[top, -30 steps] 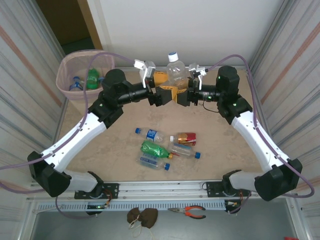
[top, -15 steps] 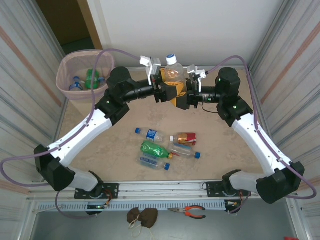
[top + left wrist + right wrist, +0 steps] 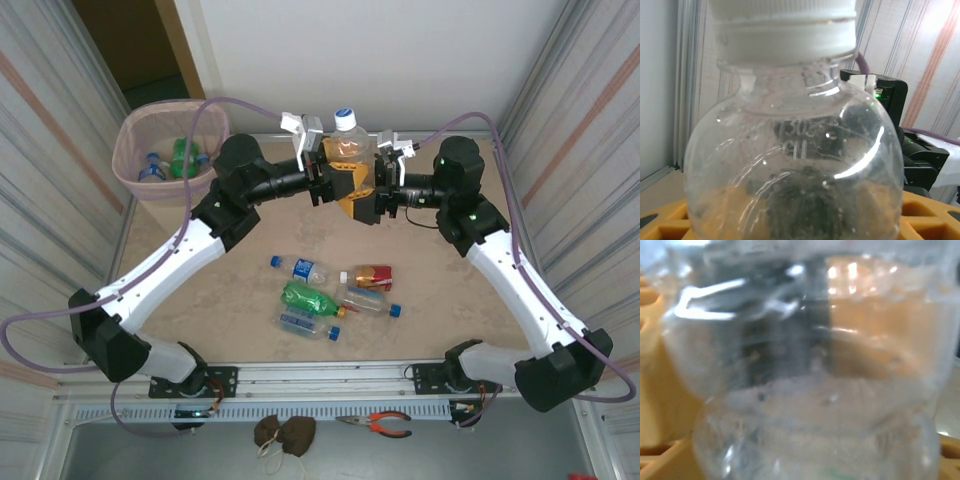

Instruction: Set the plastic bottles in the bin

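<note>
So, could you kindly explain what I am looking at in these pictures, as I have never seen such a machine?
These are two robot arms, the left arm and the right arm, bolted at the table's near edge. The wide picture comes from a camera above and behind them. The two close-ups come from cameras on their wrists. A handful of loose bottles lie on the table, and a pink bin at the far left holds a few more. A clear bottle stands upright between the left fingers and the right fingers. The left pair carries it, and the right pair is opening.
</note>
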### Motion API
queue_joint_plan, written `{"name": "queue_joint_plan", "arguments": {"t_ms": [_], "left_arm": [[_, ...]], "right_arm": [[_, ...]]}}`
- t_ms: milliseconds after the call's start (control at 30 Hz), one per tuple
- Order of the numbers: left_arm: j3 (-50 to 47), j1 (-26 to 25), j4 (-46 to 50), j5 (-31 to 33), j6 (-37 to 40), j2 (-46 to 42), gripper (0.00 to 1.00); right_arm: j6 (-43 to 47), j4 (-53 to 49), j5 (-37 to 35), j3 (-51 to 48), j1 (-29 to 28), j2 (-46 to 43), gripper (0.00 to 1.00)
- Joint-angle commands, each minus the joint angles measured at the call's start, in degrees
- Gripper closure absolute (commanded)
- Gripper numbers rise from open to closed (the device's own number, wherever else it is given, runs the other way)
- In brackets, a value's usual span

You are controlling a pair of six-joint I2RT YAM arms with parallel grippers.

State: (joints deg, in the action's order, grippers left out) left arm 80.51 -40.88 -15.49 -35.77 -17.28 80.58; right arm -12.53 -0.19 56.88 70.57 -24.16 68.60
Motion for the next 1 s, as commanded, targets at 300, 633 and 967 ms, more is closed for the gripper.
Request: {"name": "queue_joint_plan", "arguments": {"t_ms": [300,633,967], "left_arm": [[7.6,6.3,17.0,7.2,9.1,-5.3,0.46],[18.7,20.6,39.3,18.6,11.4,-4.6,0.47],[28.9,36.7,55.0,18.0,10.8,2.1,0.48]], "right_arm": [[6.5,-11.0,-4.4,-0.5,-0.3,-5.8,0.09],[9.4,-15.8,-5.4,0.1,0.3,-7.5,0.11],[11.5,-18.7,-4.9,1.6,0.9,-8.2,0.13]]}}
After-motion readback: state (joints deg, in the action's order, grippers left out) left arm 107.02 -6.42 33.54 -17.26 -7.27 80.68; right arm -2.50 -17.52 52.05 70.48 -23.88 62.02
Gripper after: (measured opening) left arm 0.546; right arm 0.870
